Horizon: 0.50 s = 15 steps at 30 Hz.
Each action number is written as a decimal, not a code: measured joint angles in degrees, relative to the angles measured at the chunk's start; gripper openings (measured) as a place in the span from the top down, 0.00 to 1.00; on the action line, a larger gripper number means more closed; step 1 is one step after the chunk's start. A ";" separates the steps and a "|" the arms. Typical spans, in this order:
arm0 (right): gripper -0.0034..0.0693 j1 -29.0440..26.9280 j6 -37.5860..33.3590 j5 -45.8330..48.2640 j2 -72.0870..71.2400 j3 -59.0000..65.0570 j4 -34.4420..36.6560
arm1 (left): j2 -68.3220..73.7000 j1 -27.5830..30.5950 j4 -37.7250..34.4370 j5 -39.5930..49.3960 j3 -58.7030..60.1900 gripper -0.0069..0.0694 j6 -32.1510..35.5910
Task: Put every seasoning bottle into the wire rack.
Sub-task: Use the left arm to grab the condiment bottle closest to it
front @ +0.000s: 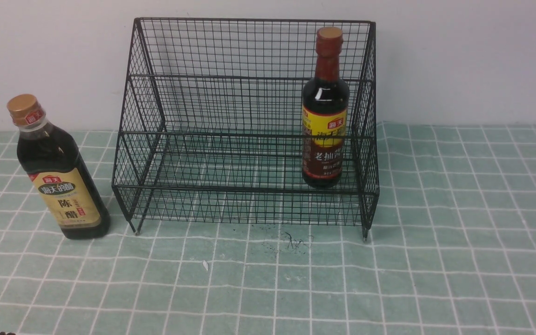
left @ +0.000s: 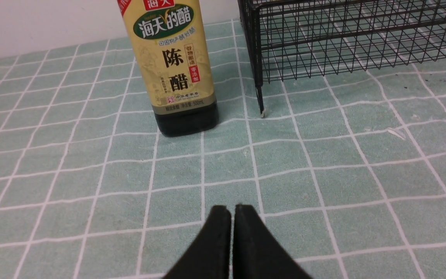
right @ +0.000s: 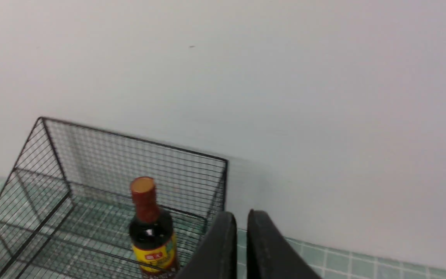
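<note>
Seasoning bottles, two, both upright. Round soy sauce bottle [front: 324, 121] (long red-brown neck, yellow-and-brown label): inside the wire rack [front: 231, 107], right of centre in the frame, close against the rack's right side, on the rack's mesh floor. Squarish vinegar bottle [front: 58, 186] (tan cap, beige label): outside the rack, on the table [front: 458, 260] at the left of the frame, just beside the rack's left front foot. Left fingers [left: 211, 248]: pressed together, empty, low over the table, pointed toward the vinegar bottle. Right fingers [right: 215, 252]: all but together (a thin slit between), empty, raised high, well away from the rack. Dark specks and a white fleck on the table before the rack.
</note>
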 joint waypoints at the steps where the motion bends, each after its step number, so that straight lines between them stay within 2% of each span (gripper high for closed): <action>1: 0.94 0.00 2.37 -0.20 -4.37 3.94 -1.97 | 0.00 0.00 0.00 0.00 0.00 0.92 0.00; 2: 0.94 0.00 2.84 -0.20 -4.37 3.94 -2.34 | 0.00 0.00 0.00 0.00 0.00 0.92 0.00; 4: 0.97 0.00 7.72 -3.38 -16.75 16.84 -5.21 | 0.00 0.00 0.00 0.00 0.00 0.92 0.00; 6: 0.97 0.00 9.56 -8.52 -26.36 28.42 -5.78 | 0.00 0.00 0.00 0.00 0.00 0.92 0.00; 7: 0.97 0.00 9.56 -9.12 -27.28 29.58 -5.78 | 0.00 0.00 0.00 0.00 0.00 0.92 0.00; 9: 0.97 0.00 10.57 -16.62 -38.66 44.40 -4.72 | 0.00 0.00 0.00 0.00 0.00 0.92 0.00; 11: 0.97 0.00 12.03 -21.87 -45.81 54.23 -3.01 | 0.00 0.00 0.00 0.00 0.00 0.92 0.00; 15: 0.97 0.00 15.73 -30.17 -53.69 66.05 -0.99 | 0.00 0.00 0.00 0.00 0.00 0.92 0.00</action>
